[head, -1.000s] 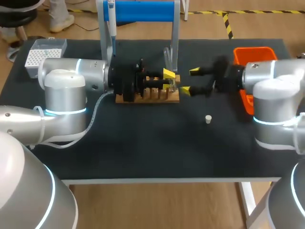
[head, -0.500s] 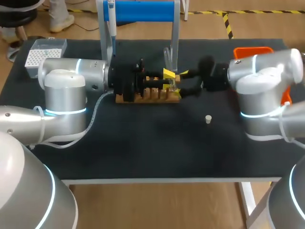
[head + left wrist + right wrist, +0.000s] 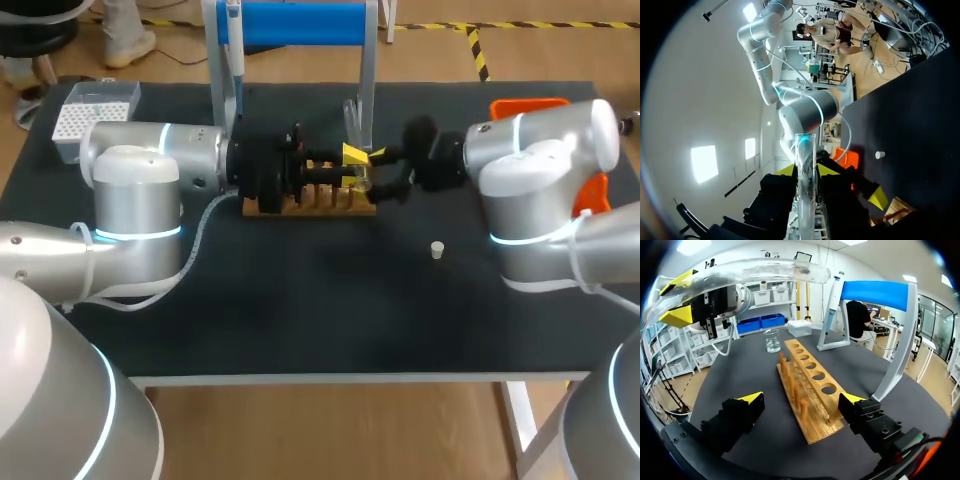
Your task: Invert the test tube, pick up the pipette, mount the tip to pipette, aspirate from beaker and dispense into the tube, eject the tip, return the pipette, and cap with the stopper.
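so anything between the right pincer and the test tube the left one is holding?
Nothing visible. The test tube is clamped in the left pincer, ahead of the open right pincer, with only air between them. The wooden rack stands on the table below the tube, not in the path.

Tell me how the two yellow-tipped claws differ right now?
The left gripper is shut on a clear test tube; the right gripper stands open and holds nothing. The left gripper is over the wooden rack, while the right gripper is at the rack's end, facing along it. Both have black fingers with yellow tips and are close together by the rack.
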Robot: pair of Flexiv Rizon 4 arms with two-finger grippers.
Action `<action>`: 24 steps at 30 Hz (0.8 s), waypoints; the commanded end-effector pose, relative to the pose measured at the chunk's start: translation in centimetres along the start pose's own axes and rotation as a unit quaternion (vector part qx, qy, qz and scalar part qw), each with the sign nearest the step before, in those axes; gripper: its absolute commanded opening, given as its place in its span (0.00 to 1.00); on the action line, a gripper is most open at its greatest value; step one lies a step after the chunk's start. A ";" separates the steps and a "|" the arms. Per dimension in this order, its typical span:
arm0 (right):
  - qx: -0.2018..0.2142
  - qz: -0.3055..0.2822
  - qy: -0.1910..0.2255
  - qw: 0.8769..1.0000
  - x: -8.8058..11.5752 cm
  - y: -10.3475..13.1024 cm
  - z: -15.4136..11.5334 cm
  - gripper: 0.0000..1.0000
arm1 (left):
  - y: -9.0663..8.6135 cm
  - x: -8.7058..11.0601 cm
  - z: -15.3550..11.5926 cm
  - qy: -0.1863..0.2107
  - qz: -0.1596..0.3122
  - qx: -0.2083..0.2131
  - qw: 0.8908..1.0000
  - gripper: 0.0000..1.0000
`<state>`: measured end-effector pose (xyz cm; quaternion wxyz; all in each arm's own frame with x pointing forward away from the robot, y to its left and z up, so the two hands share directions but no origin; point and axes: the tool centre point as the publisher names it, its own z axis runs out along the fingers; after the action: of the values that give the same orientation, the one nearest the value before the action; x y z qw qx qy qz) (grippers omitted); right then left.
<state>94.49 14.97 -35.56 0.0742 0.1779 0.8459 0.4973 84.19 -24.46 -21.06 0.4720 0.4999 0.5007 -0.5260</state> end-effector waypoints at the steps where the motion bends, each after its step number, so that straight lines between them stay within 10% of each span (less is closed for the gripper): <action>1: -0.003 0.001 -0.002 1.000 0.0 0.1 0.2 1.00 | 0.1 0.1 0.1 -0.002 0.001 0.000 1.000 0.00; 24: -0.005 0.000 -0.009 1.000 0.5 0.2 -1.3 1.00 | 0.1 0.1 0.1 -0.002 0.001 0.000 1.000 0.00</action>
<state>93.86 14.30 -34.84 0.0814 0.1820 0.8428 0.4999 84.19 -24.46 -21.07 0.4720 0.4999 0.5007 -0.5260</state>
